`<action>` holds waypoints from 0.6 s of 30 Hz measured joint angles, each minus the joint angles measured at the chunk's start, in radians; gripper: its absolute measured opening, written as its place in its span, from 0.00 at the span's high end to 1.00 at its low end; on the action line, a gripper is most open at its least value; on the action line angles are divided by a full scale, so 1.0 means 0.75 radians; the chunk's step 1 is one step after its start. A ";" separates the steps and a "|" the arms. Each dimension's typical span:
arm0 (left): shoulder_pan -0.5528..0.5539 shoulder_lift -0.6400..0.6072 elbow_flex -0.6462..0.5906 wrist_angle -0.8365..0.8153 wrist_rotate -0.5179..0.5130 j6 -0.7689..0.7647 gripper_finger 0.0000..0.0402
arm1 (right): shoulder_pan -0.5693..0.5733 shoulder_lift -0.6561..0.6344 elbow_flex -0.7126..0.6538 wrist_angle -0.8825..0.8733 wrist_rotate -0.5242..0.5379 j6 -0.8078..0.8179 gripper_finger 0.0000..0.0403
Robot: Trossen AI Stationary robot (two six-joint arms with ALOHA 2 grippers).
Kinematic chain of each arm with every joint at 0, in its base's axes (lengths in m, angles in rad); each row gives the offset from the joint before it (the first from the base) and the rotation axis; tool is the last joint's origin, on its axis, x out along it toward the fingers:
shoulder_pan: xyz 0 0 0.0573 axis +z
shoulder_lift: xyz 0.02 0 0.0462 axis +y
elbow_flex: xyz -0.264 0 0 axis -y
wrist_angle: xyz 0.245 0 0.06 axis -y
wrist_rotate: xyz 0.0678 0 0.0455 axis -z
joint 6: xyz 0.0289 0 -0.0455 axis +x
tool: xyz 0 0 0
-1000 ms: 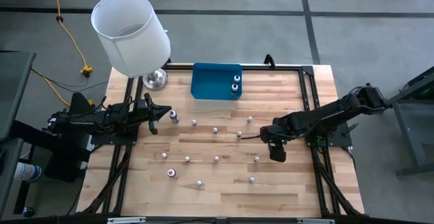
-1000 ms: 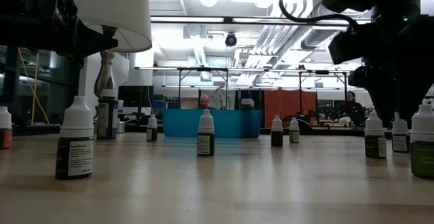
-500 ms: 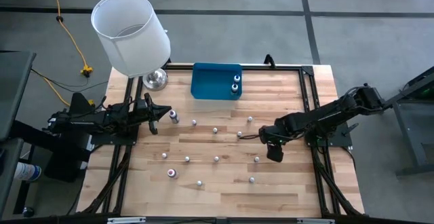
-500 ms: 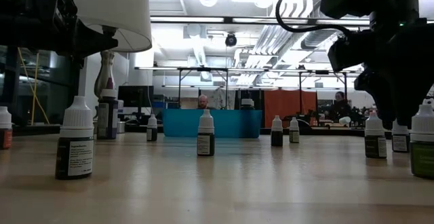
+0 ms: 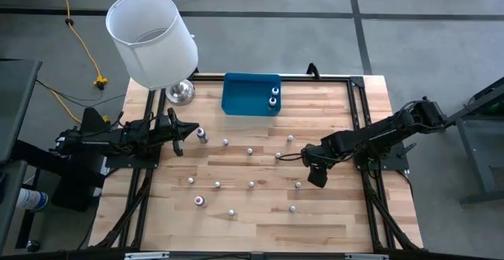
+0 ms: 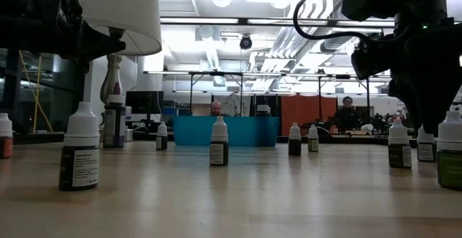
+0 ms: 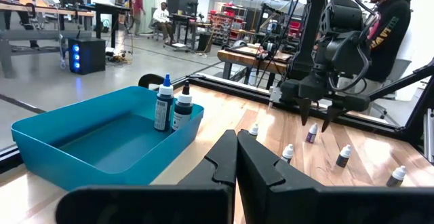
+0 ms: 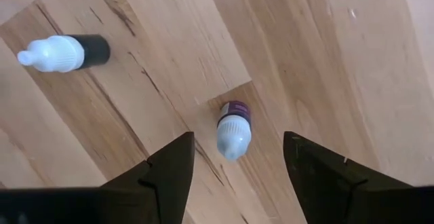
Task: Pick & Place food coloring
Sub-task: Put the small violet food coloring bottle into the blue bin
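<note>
The right gripper point(image 5: 316, 176) hangs over the wooden table point(image 5: 331, 213) with its two fingers point(image 8: 169, 176) spread wide and nothing between them. Straight below, in the right wrist view, a purple-bodied food coloring bottle point(image 8: 232, 129) with a white cap stands in line with the gap between the fingers, untouched by either. From above, that gripper sits just beside a bottle point(image 5: 298, 185) on the table's right half. A second, dark-bodied bottle point(image 8: 64, 52) stands off to one side, well apart.

More of the little bottles are scattered upright across the middle of the table; the closest one to the low camera point(image 6: 79, 156) has a dark body and a pale label whose print is too small to read.

At the left edge the left gripper point(image 5: 183, 135) waits with its fingers pressed together, holding nothing, close to a bottle point(image 5: 201, 136).

At the far edge, the blue bin point(image 5: 240, 94) holds two dark bottles point(image 7: 172, 106) standing together in one corner.
</note>
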 joint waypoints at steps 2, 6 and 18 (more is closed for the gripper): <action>0.000 0.000 0.000 0.000 0.000 0.000 1.00 | 0.000 0.000 0.000 -0.001 0.002 0.013 0.47; 0.000 0.000 0.000 0.000 0.000 0.000 1.00 | 0.000 0.000 0.000 -0.001 0.002 0.048 0.46; 0.000 0.000 0.000 0.000 -0.001 0.000 1.00 | -0.033 -0.001 0.000 -0.004 -0.048 0.458 0.46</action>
